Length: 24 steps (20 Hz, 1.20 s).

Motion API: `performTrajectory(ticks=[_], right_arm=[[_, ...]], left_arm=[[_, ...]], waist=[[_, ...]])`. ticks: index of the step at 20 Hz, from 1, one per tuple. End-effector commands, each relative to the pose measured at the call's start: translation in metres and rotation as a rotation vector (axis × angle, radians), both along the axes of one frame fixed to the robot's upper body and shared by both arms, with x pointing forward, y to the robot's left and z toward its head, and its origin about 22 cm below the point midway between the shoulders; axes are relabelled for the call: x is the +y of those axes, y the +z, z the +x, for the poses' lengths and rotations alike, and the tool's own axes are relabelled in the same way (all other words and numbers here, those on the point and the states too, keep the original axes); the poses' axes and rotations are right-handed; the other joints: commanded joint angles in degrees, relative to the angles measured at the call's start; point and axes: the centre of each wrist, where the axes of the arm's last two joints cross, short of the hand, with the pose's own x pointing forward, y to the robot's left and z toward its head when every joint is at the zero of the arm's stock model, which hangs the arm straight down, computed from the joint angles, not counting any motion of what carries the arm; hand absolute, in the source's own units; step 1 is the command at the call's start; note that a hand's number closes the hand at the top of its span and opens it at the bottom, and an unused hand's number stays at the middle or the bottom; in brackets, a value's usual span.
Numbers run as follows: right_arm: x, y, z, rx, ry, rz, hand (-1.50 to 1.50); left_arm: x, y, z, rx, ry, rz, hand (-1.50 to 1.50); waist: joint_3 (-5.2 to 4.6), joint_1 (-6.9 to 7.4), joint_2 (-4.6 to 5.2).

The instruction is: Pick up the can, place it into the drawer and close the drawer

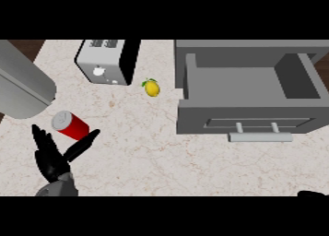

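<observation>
A red can [71, 125] with a silver top stands upright on the counter at the left. My left hand [55, 159] is just below it, open, fingers spread and pointing up, its thumb reaching toward the can's lower right side without closing on it. The grey drawer [252, 117] stands pulled open at the right, its inside bare, with a handle [259, 136] on its front. Only a sliver of my right hand [318, 194] shows at the lower right edge; its fingers are hidden.
A silver toaster [107, 60] stands at the back, with a yellow lemon [151, 87] to its right. A large grey cylinder [17, 85] lies at the far left, close above the can. The drawer's cabinet [255, 46] sits at the back right.
</observation>
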Motion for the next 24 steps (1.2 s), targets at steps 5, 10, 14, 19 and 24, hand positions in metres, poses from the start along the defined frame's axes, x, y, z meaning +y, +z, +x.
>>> performTrajectory(ticks=[5, 10, 14, 19, 24], right_arm=[[0.004, 0.002, -0.003, 0.011, 0.008, -0.016, -1.5], [0.019, 0.006, 0.0, -0.002, -0.019, -0.025, -1.5], [0.008, -0.002, -0.012, -0.007, 0.0, -0.015, -1.5], [-0.006, 0.01, 0.001, -0.003, 0.016, -0.022, -1.5], [0.016, 0.018, 0.0, -0.025, 0.015, -0.014, -1.5]], left_arm=[[0.01, -0.025, 0.015, 0.006, 0.018, -0.041, -1.5], [0.021, -0.043, -0.008, 0.016, 0.046, -0.047, -1.5], [0.043, -0.043, 0.019, -0.02, 0.039, -0.037, -1.5], [0.034, -0.044, 0.027, -0.017, -0.037, -0.024, -1.5], [0.032, -0.037, 0.049, -0.033, -0.128, -0.06, -1.5]], waist=[[-0.01, -0.04, 0.03], [-0.01, 0.07, 0.01], [-0.04, -0.44, 0.12], [-0.02, -0.29, 0.1], [-0.09, -0.71, 0.3]])
